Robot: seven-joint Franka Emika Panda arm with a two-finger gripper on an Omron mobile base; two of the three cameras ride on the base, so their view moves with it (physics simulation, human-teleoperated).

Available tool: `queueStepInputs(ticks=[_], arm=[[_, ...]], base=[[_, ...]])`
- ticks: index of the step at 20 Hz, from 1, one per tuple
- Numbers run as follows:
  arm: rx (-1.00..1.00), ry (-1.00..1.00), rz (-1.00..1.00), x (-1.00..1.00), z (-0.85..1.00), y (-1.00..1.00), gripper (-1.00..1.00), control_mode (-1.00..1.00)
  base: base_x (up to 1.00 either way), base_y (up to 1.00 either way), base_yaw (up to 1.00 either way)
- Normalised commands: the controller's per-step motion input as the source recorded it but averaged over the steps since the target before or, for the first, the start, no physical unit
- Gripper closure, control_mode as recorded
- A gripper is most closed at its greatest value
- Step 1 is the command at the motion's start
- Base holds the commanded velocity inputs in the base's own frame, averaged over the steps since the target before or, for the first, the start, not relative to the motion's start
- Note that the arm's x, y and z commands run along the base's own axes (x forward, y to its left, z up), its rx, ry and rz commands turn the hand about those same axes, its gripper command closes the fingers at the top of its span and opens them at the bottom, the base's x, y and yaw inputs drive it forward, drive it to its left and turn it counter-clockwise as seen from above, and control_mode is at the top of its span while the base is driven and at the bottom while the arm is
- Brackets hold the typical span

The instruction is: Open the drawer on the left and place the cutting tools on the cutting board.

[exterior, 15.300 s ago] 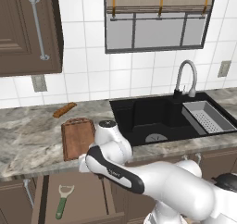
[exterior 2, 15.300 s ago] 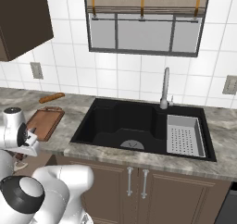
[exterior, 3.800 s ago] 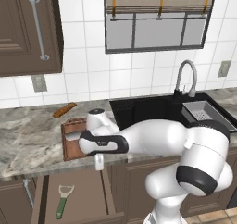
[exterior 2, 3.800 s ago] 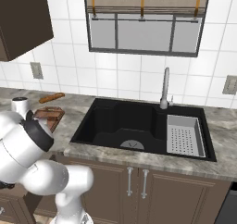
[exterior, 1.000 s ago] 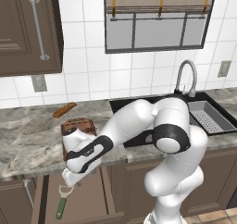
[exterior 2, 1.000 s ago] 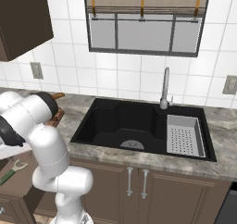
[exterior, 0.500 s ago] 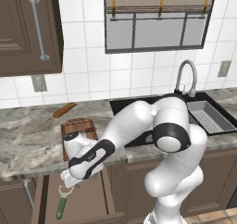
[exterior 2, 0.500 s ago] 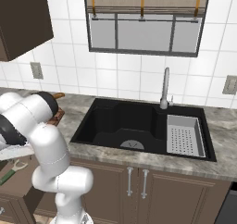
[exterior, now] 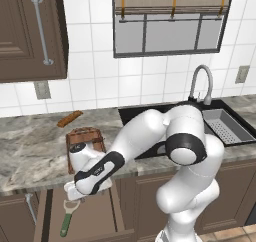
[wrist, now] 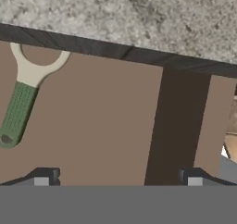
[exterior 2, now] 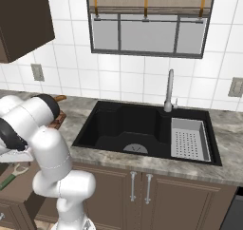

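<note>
A grey marbled counter (exterior: 30,146) ran beneath white wall tiles, with a black sink (exterior 2: 137,129) at the right of the left base view and a dark wall cabinet (exterior: 25,31) at its upper left. The drawer (exterior: 85,221) stood pulled out at the lower left of that view, its floor a plain brown. The peeler (exterior: 68,217) lay inside: green ribbed handle, white Y-shaped head, seen at the left of the hand view. The reddish cutting board (exterior: 84,136) rested on the counter just above. The gripper (wrist: 118,179) hung over the drawer floor, fingers spread wide and empty.
</note>
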Motion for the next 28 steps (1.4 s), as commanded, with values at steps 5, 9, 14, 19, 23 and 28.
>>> queueStepInputs(ticks=[5, 9, 14, 19, 23, 28], arm=[[0.0, -0.03, -0.17, -0.05, -0.04, 0.08, -1.0, -1.0], [0.0, -0.01, -0.15, -0.02, -0.09, 0.13, -1.0, -1.0], [0.0, -0.01, -0.09, 0.0, -0.11, 0.13, -1.0, -1.0], [0.0, -0.02, -0.06, 0.0, -0.14, 0.2, -1.0, -1.0], [0.0, -0.04, -0.05, 0.0, -0.13, 0.23, -1.0, -1.0], [0.0, -0.02, -0.04, 0.0, -0.07, 0.22, -1.0, -1.0]], base=[[0.0, 0.0, 0.0], [0.0, 0.0, 0.0], [0.0, 0.0, 0.0], [0.0, 0.0, 0.0], [0.0, 0.0, 0.0], [0.0, 0.0, 0.0]])
